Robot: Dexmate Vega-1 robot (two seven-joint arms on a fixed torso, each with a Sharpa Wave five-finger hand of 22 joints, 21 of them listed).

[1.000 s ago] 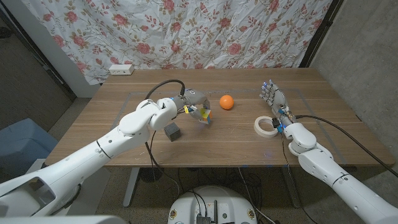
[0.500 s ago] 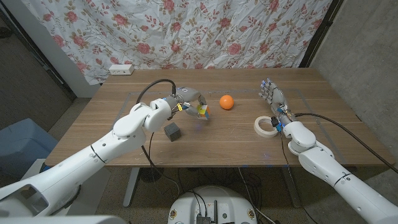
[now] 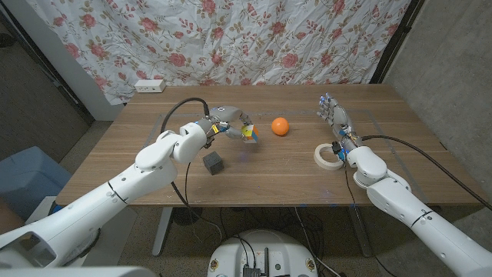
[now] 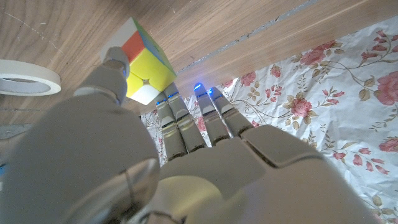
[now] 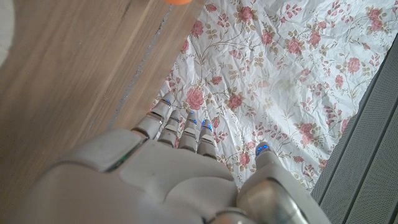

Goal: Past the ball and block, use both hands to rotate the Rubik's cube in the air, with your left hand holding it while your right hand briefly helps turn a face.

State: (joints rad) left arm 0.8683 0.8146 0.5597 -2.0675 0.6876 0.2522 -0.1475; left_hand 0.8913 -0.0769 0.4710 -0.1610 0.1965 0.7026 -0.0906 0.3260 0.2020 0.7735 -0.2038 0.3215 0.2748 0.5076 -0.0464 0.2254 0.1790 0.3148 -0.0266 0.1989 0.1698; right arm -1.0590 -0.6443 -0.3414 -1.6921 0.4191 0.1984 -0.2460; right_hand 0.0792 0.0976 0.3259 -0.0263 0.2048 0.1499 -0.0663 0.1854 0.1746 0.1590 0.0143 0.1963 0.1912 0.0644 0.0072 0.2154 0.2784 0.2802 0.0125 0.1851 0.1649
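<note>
The Rubik's cube (image 3: 249,132) is held above the counter (image 3: 277,173) beside the orange ball (image 3: 280,126), clamped in the left hand (image 3: 229,123). It looks light, rigid and slick-faced, best taken across opposite faces. The right hand's (image 3: 336,119) fingers (image 3: 329,108) are spread, empty.

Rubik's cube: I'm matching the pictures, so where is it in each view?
Head view: Rubik's cube held by the left robot hand, left of the orange ball.
Left wrist view: cube at the fingertips.
Right wrist view: not seen.
Shared landmark: floral curtain.
</note>
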